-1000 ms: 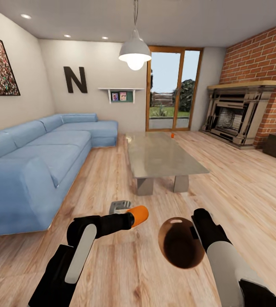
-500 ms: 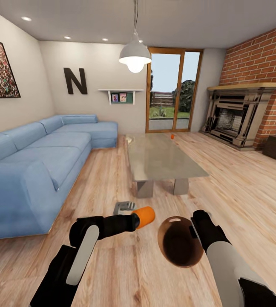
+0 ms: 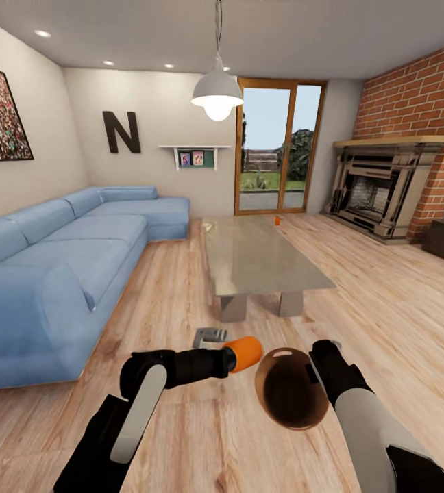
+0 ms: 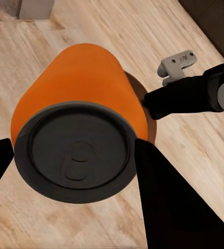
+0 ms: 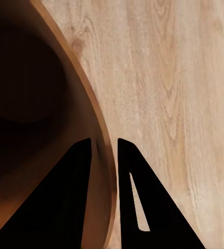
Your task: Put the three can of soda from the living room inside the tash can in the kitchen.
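A light wooden floor (image 3: 386,301) is bordered by a blue corner sofa (image 3: 64,253), a glass coffee table (image 3: 260,257), a brick fireplace (image 3: 379,185), glazed doors (image 3: 277,147) and a lit pendant lamp (image 3: 216,92).

open floor (image 3: 400,322) right of coffee table (image 3: 263,257)

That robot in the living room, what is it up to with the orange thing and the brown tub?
It is tidying away soda cans. Its left gripper is clamped on an orange can, held sideways right beside the open mouth of the waste bin, which its right gripper holds up by the rim. The can is not yet inside. Another can stands at the far end of the glass coffee table.
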Motion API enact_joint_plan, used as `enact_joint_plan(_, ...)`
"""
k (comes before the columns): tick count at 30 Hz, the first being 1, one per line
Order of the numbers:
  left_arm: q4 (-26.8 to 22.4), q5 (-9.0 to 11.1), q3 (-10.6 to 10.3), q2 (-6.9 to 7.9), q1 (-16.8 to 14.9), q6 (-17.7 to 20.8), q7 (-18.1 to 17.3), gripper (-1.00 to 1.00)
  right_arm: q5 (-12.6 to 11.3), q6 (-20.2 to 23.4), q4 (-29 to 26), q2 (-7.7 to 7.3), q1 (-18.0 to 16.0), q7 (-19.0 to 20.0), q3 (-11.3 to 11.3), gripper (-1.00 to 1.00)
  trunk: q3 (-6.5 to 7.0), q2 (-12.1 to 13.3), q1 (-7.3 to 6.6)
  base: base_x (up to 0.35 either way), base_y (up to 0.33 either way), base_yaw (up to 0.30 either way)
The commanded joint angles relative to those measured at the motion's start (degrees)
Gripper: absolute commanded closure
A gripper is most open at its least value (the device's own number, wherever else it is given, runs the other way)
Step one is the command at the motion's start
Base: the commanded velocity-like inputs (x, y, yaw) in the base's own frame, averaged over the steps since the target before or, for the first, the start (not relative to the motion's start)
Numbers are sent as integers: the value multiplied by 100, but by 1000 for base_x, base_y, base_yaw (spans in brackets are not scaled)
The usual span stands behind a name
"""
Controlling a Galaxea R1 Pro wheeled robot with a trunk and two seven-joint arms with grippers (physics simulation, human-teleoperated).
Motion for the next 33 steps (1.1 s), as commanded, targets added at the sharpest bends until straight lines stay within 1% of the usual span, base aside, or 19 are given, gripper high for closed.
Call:
enact_joint_plan(1, 1, -24, -25, -2, 0, 0, -19, 100, -18, -4, 1, 1, -1, 11, 0, 100, 19, 41, -23, 0, 0, 0)
enact_joint_plan(3, 1, -23, -91, -6, 0, 0, -25, 100, -18, -10, 7, 7, -1, 11, 0, 100, 55, 122, -67, 0, 0, 0)
enact_joint_plan(8, 1, -22, -169, -18, 0, 0, -29, 100, -18, -10, 10, 11, -1, 10, 0, 100, 145, 322, -177, 0, 0, 0)
enact_joint_plan(12, 1, -21, -296, -31, 0, 0, -31, 100, -18, -11, 10, 15, -1, 10, 0, 100, 216, 483, -265, 0, 0, 0)
enact_joint_plan(17, 1, -21, -380, -41, 0, 0, -27, 100, -18, -11, 11, 30, -1, 8, 6, 100, 306, 683, -374, 0, 0, 0)
enact_joint_plan(20, 4, -21, -397, -43, 0, 0, -25, 100, -18, -10, 11, 35, -1, 8, 8, 100, 360, 803, -440, 0, 0, 0)
enact_joint_plan(24, 11, -23, -417, -43, 0, 0, -24, 100, -18, -10, 11, 43, -1, 8, 12, 100, 360, 803, -440, 0, 0, 0)
enact_joint_plan(29, 62, -59, -752, -60, -8, 0, 4, 100, -18, -7, 11, 50, -1, 7, 18, 100, 360, 803, -440, 0, 0, 0)
enact_joint_plan(33, 179, -78, -842, -75, -20, 0, 13, 100, -18, -6, 11, 60, -1, 6, 34, 100, 360, 803, -440, 0, 0, 0)
